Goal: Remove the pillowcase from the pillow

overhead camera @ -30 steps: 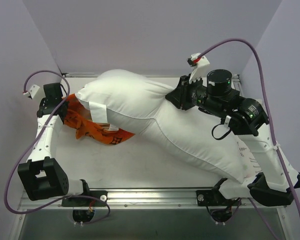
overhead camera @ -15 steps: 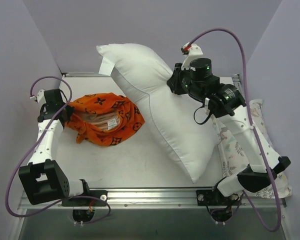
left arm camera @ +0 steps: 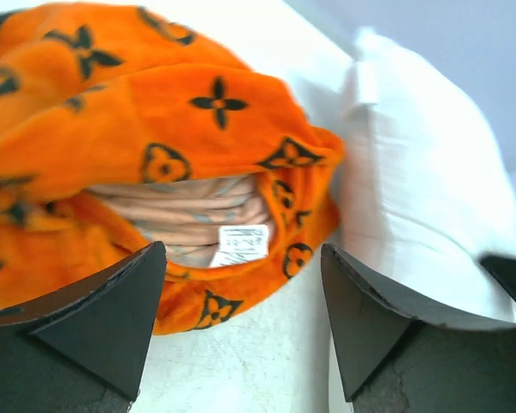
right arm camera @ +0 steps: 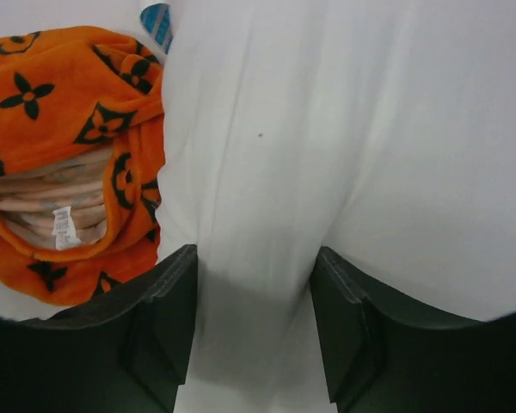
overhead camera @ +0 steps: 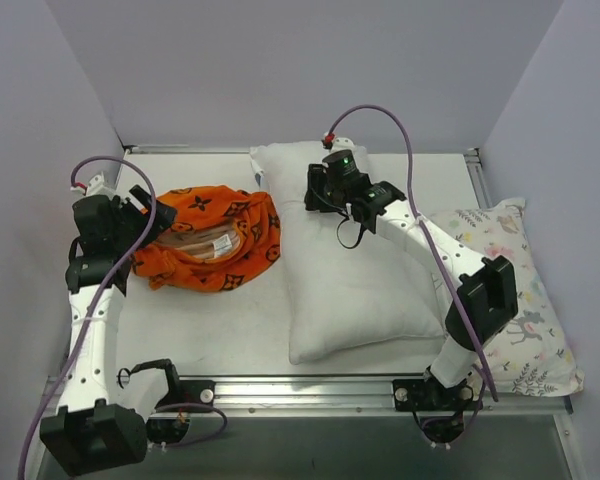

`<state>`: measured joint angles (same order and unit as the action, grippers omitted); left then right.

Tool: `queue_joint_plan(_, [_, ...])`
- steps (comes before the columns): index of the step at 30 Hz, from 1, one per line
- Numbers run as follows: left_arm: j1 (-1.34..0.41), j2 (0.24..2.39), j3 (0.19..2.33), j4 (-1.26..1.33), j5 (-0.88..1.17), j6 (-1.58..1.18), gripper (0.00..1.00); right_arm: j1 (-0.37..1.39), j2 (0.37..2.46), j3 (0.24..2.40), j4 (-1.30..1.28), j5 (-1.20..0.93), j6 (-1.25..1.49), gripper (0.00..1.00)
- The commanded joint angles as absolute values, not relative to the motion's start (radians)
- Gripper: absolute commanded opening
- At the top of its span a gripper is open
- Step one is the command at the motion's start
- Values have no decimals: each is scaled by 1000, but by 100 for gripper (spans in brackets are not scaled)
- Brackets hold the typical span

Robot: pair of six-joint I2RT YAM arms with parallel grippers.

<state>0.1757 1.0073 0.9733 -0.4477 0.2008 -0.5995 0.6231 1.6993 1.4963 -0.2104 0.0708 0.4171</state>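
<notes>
The left gripper [left arm camera: 241, 258] and right gripper [right arm camera: 254, 258], both spread empty, are best lifted clear without snagging pillowcase [overhead camera: 195, 212] or pillow [overhead camera: 355, 285].

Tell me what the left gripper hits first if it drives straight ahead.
Most likely the pillowcase: its crumpled opening with the white label lies dead ahead of the left gripper, though the depth is unclear.

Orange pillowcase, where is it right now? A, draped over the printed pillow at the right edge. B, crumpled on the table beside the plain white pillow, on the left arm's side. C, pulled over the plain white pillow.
B: the pillowcase lies bunched on the table next to the bare pillow, not over it.
</notes>
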Motion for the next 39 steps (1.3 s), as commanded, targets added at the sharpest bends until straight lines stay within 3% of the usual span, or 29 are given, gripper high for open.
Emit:
queue_joint_plan(1, [163, 936, 1017, -442, 359, -494, 81, 637, 1594, 1502, -74, -18, 448, 55])
queue_joint_plan(4, [120, 887, 1008, -453, 394, -473, 81, 641, 1525, 1493, -106, -79, 449, 79])
queue_joint_plan(7, [37, 807, 959, -433, 357, -480, 82, 649, 1441, 1476, -161, -77, 465, 88])
queue_joint_plan(8, [9, 793, 924, -416, 342, -482, 82, 650, 1384, 1436, -172, -78, 469, 99])
queue_joint_plan(13, [-200, 706, 827, -400, 253, -463, 82, 650, 1162, 1212, -161, -54, 494, 100])
queue_joint_plan(20, [-295, 632, 779, -463, 230, -391, 82, 653, 838, 894, -205, 80, 515, 100])
queue_joint_plan(27, [-296, 574, 761, -520, 209, -345, 82, 649, 730, 796, -273, 189, 499, 100])
queue_joint_plan(39, [-296, 538, 747, -535, 184, -351, 83, 647, 749, 785, -247, 161, 505, 100])
